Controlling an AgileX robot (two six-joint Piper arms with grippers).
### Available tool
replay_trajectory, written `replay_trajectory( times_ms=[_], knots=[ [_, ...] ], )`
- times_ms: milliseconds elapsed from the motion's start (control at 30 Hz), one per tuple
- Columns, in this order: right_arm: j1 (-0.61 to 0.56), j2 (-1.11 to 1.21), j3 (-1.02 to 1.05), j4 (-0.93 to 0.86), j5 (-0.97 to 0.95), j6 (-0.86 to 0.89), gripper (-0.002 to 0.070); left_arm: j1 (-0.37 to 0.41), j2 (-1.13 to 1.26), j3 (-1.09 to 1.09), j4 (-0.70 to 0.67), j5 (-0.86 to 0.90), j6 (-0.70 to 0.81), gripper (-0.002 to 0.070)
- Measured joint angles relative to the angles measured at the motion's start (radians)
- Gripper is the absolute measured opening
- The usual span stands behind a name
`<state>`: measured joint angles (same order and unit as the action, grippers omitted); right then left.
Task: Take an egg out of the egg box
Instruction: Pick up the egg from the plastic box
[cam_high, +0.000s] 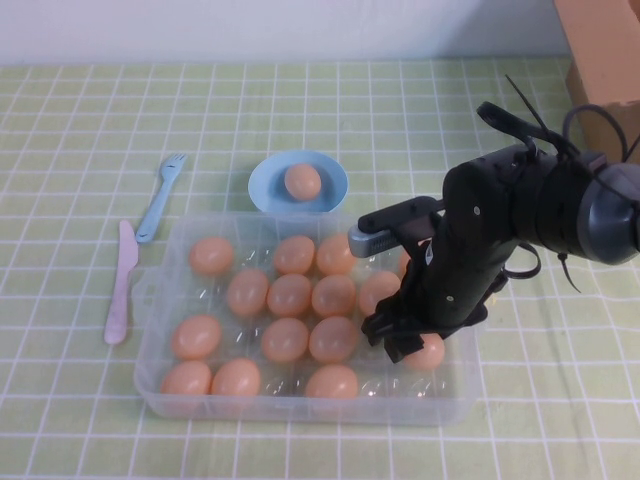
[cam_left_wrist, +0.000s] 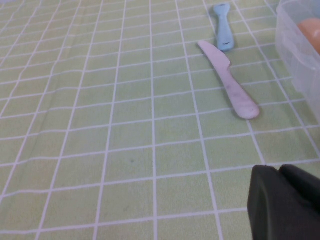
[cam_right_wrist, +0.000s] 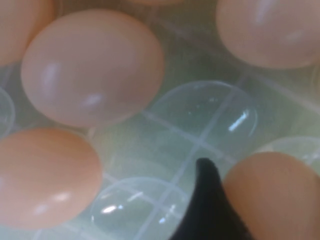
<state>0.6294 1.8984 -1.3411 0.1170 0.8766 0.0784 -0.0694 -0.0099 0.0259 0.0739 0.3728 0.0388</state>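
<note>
Right gripper (cam_high: 415, 345), jaws spread, down inside the clear moulded egg box (cam_high: 455, 400), astride a smooth oval egg (cam_high: 428, 353) near the box's right wall. Left gripper (cam_left_wrist: 287, 205) over the checked cloth; finger state cannot be told.

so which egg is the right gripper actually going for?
The egg in the egg box's near-right area, directly under the right gripper, one finger beside it. The other eggs lie further left; one sits in the blue bowl.

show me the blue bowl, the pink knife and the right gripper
blue bowl (cam_high: 265, 185), high view, bare left inner wall beside its egg.
pink knife (cam_high: 123, 285), high view, middle of the blade-to-handle length.
right gripper (cam_high: 412, 345), high view, down inside the egg box by an egg near its right end.
</note>
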Motion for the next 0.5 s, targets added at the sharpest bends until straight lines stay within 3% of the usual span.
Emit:
replay_trajectory(
  times_ms=[100,500],
  knots=[
    [0.0,0.0,0.0,-0.002,0.019,0.0,0.0371,0.0,0.0,0.0,0.0,0.0,0.0,-0.0005],
    [0.0,0.0,-0.034,-0.004,0.085,0.0,0.0367,0.0,0.0,0.0,0.0,0.0,0.0,-0.0005]
  ],
)
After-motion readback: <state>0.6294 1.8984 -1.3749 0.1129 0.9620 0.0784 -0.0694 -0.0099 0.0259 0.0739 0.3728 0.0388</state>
